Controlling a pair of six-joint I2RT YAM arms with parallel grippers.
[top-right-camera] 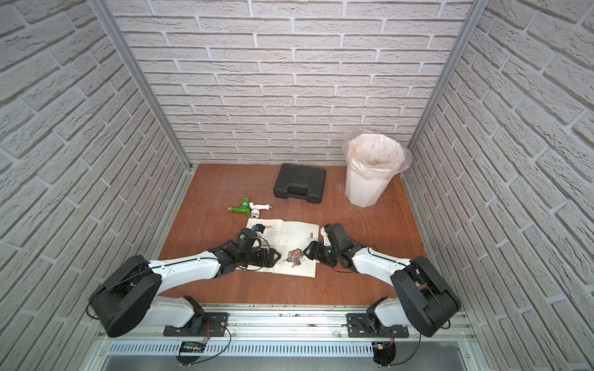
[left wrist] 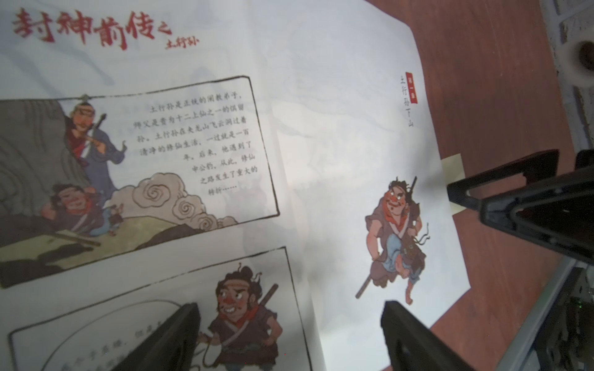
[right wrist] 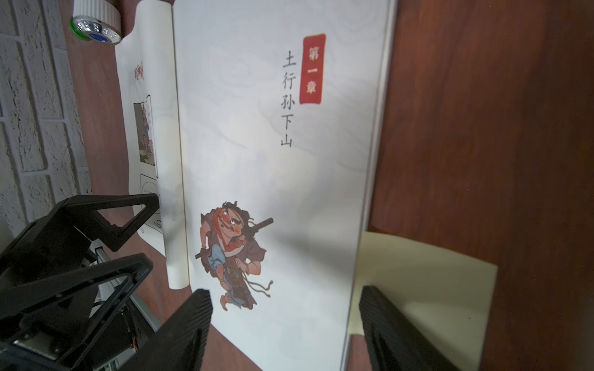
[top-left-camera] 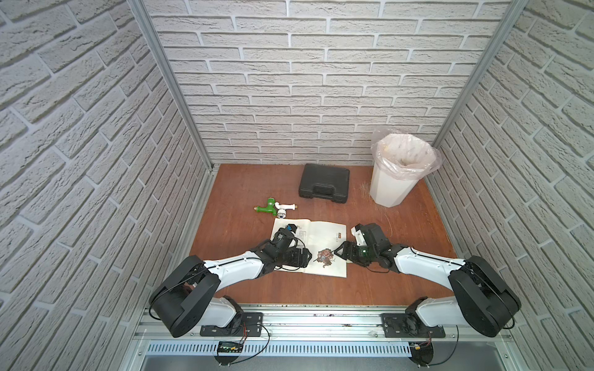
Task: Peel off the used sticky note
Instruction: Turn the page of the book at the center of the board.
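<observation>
Leftmost on the wooden table [top-left-camera: 231, 199]: a green and white tap [top-left-camera: 274, 207], lying just beyond the far left corner of an open picture book [top-left-camera: 324, 233].

Next, the left gripper [top-left-camera: 309, 256], low over the near half of the book. Jaws spread wide and holding nothing, one side over each page with the spine between them, as seen in the left wrist view.

Flat on the table, the picture book, both pages showing, with a painted warrior on the near half of the right-hand page. Behind it, toward the back wall, a closed black case [top-left-camera: 324, 184].

Then the right gripper [right wrist: 283, 321], reaching in at the book's outer edge and pointing toward the left gripper, tips near but apart. Jaws parted, nothing held. Straddling the outer edge of the right page: one side above the page near the warrior's feet, the other in front of the sticky note [right wrist: 430, 273]. Impossible to tell whether that side touches the paper.

Pale yellow and blank on its visible face, the sticky note: attached at the outer margin of the right page, jutting out over bare wood, about level with the warrior. Hidden beneath the right gripper in both top views, partly covered by its tip in the left wrist view.

Farthest right, in the back corner, a white bin [top-left-camera: 390, 189] lined with a clear bag.
</observation>
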